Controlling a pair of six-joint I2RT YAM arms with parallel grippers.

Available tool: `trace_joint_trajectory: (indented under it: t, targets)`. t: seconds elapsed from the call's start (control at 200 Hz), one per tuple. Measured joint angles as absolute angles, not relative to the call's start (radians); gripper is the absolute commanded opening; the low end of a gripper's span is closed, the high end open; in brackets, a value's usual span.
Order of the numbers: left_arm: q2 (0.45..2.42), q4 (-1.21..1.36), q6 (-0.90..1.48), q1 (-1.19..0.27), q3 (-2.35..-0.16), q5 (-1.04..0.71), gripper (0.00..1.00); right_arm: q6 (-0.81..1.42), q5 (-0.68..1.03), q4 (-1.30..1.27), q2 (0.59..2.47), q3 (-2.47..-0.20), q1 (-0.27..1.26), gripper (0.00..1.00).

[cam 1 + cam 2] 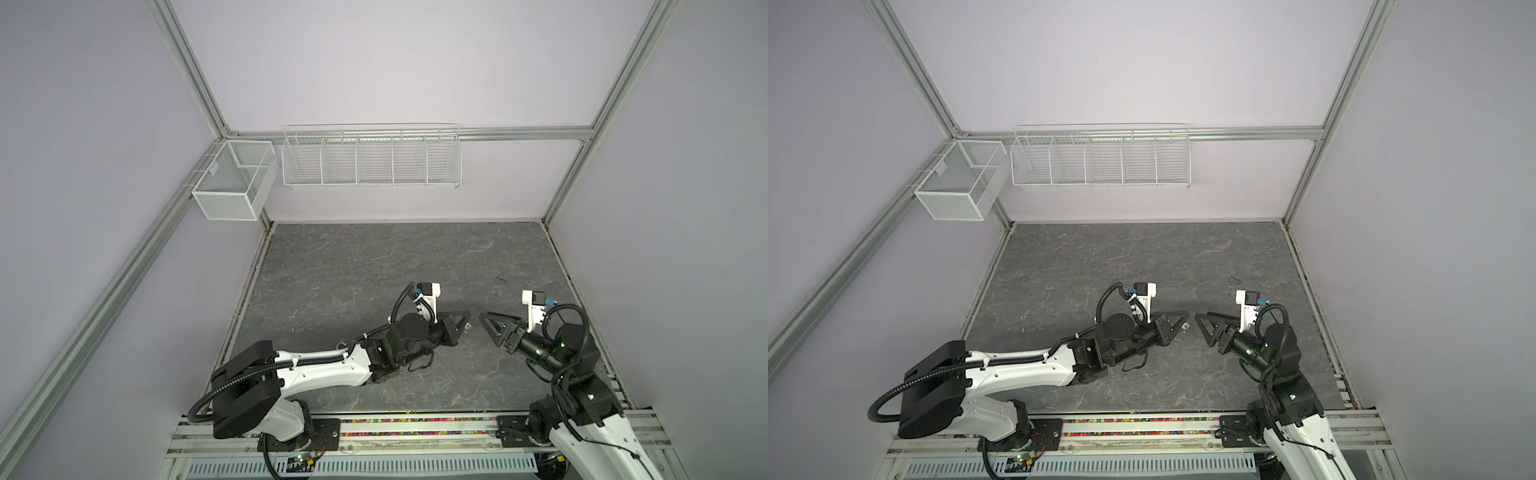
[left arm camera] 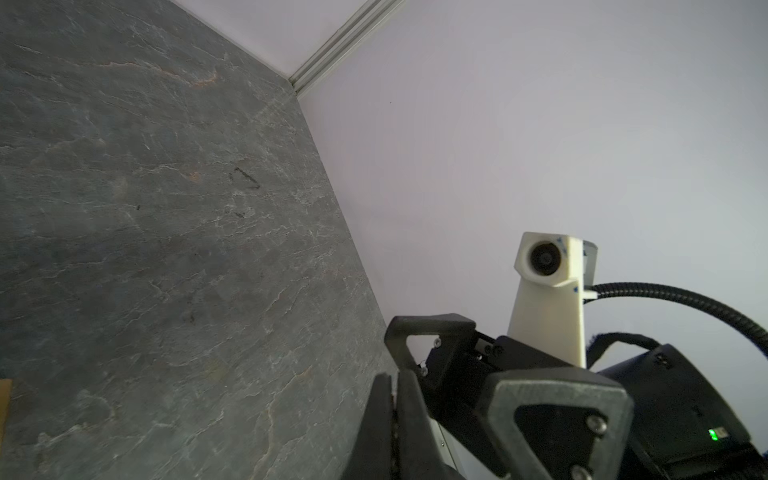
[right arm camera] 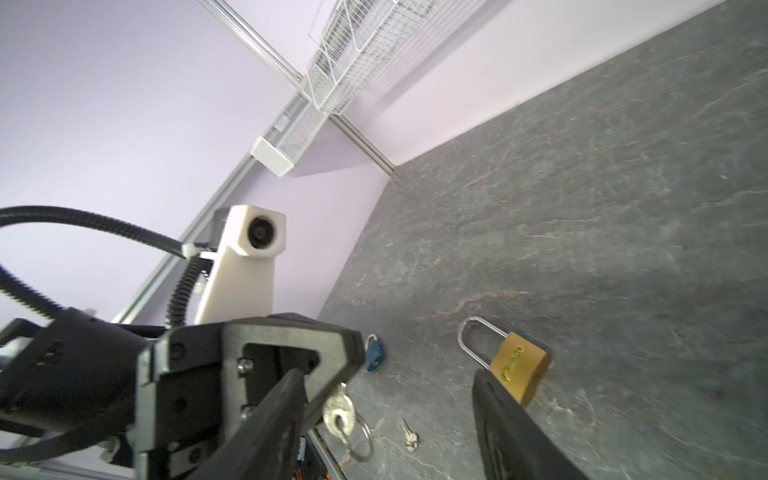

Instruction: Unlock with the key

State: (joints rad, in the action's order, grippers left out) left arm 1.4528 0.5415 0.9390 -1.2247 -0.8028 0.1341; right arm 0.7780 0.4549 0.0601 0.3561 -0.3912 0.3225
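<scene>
Here we go: the left gripper [image 1: 465, 322] is clamped shut at the front middle of the table [image 1: 374, 270], and we can see the key [image 3: 338, 409] caught at its tip. The bow and split ring [image 3: 360, 442] stick out clear of the fingers and the blade is hidden between them, so we cannot call its exact line. In both top views the key is only a small silver glint at that tip. The brass padlock [image 3: 519, 365] shows only in the wrist views, low by the table. Its long axis runs from the body, which lies on the table beyond one finger [image 3: 511, 428] of the right gripper [image 1: 488, 330], out to the shackle [image 3: 461, 334], which points away from that finger. Body and finger do not touch. The right gripper's jaws stand wide apart with nothing between them. A small blue padlock [image 3: 375, 353] and a small loose key [image 3: 409, 434] lie on the slate by the left arm. For room, the far half of the table is bare up to the back wall, where the wire rack [image 1: 372, 160] and mesh basket [image 1: 232, 183] hang well clear. The work sits close to the front edge. The left arm reaches low from the front left corner, forearm nearly level, gripper aimed to the right. The right arm is folded tight with its elbow raised and its gripper aimed left, so the two tips face each other across a narrow gap.
</scene>
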Motion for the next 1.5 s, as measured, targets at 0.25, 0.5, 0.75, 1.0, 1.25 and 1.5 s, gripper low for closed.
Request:
trace_joint_trajectory:
  t: [0.25,0.5,0.75,1.0,1.25,1.5]
  targets:
    - [1.453,0.605,0.922,-1.224,-0.792,0.133,0.00,0.846,0.516,-0.070,0.382,-0.373,0.323,0.54]
    - [1.454,0.736,0.923,-1.224,-0.780,0.126,0.00,0.906,0.548,-0.170,0.422,-0.327,0.326,0.45]
    - [1.481,0.798,0.923,-1.224,-0.780,0.123,0.00,0.916,0.572,-0.208,0.426,-0.327,0.337,0.43]
    - [1.524,0.850,0.928,-1.224,-0.782,0.123,0.00,0.916,0.580,-0.205,0.427,-0.335,0.339,0.37]
    - [1.547,0.913,0.931,-1.224,-0.782,0.130,0.00,0.916,0.590,-0.199,0.426,-0.337,0.344,0.31]
    - [1.574,0.975,0.950,-1.224,-0.782,0.130,0.00,0.921,0.598,-0.200,0.426,-0.337,0.350,0.27]
